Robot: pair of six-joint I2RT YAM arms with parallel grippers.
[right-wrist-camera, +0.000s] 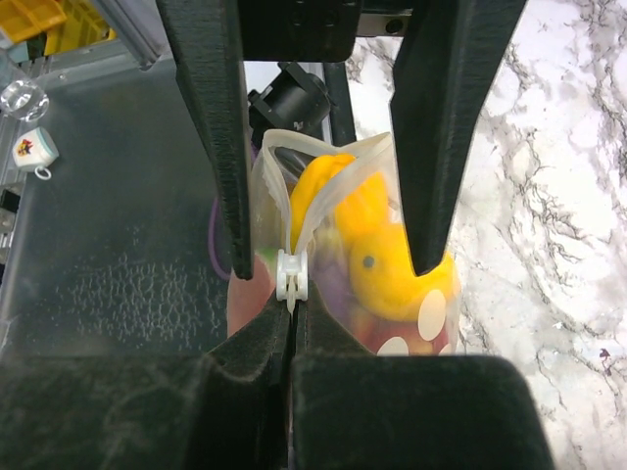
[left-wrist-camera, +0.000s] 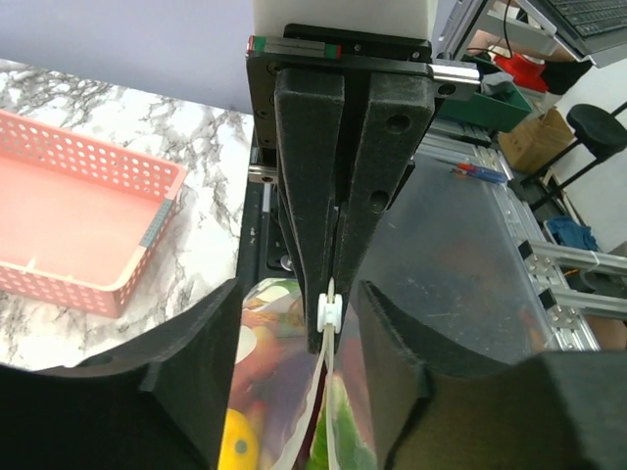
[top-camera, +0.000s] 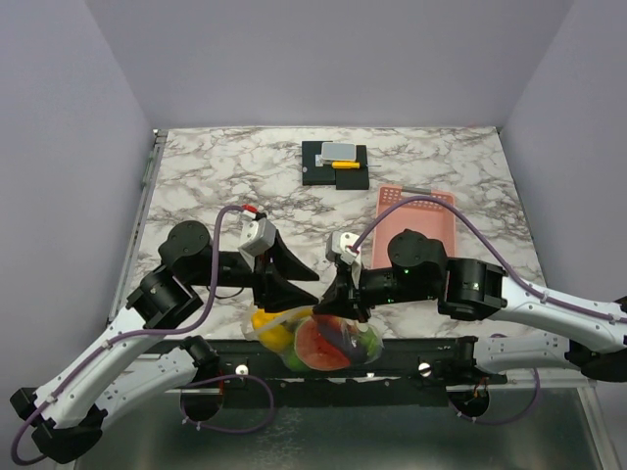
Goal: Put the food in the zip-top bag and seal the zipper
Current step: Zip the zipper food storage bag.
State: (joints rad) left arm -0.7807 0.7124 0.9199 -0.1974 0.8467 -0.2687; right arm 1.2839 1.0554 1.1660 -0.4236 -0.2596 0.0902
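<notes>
At the table (top-camera: 216, 176) edge, I'm clamping the right gripper (left-wrist-camera: 330, 328) on the zip-top bag (top-camera: 328, 343), steadying its zipper; the left gripper (right-wrist-camera: 333, 266) is straddling it, jaws apart.

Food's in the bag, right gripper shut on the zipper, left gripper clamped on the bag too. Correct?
No. The left gripper is open, its fingers either side of the bag; the right wrist view shows it. The food is in the bag and the right gripper is shut on the zipper.
</notes>
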